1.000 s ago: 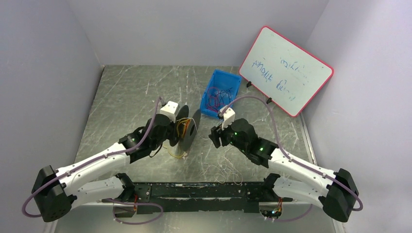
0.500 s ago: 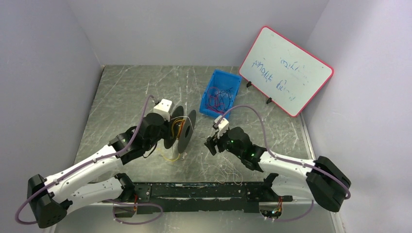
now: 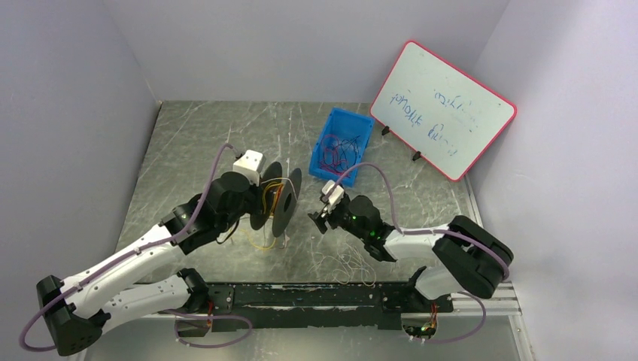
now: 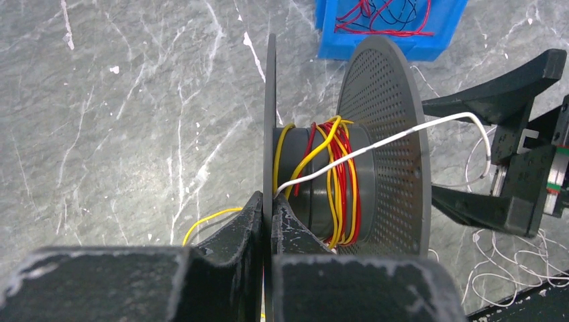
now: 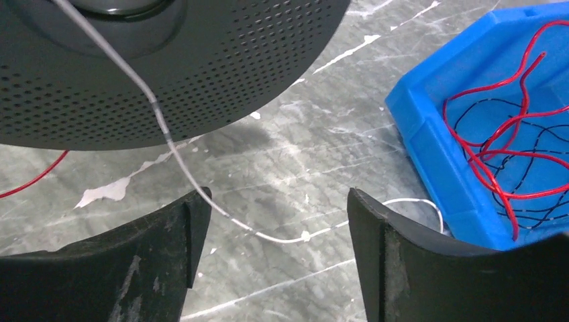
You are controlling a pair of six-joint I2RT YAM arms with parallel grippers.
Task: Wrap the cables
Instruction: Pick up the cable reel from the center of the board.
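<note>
Grey marble-look table [image 3: 195, 143] on my feed, and the spool [image 3: 280, 201] is held up above the middle of it. My left end effector [image 4: 267, 208] is pressed together on the spool's thin near flange, pinching it right at the rim. Red and yellow cables [image 4: 335, 174] are wound round the hub between the two flanges, and a yellow tail [image 4: 208, 218] trails out onto the table underneath.

One white cable [image 4: 402, 137] comes off the hub, goes over the edge of the perforated far flange and drops into the gap of my right end effector [image 5: 275, 201]. That one is spread wide, just beside the spool. The white cable passes between its fingers [image 5: 168, 235] without being squeezed. It runs close to one finger, but I can't tell if it touches.

More white strands [image 3: 346, 263] lie in a loose tangle on the table near the front edge, between the arms. Behind the right end effector is a blue bin [image 5: 419, 134] with red wires [image 5: 510, 134] and thin black ones in it. A pink-framed whiteboard [image 3: 444, 109] leans at the back right.
</note>
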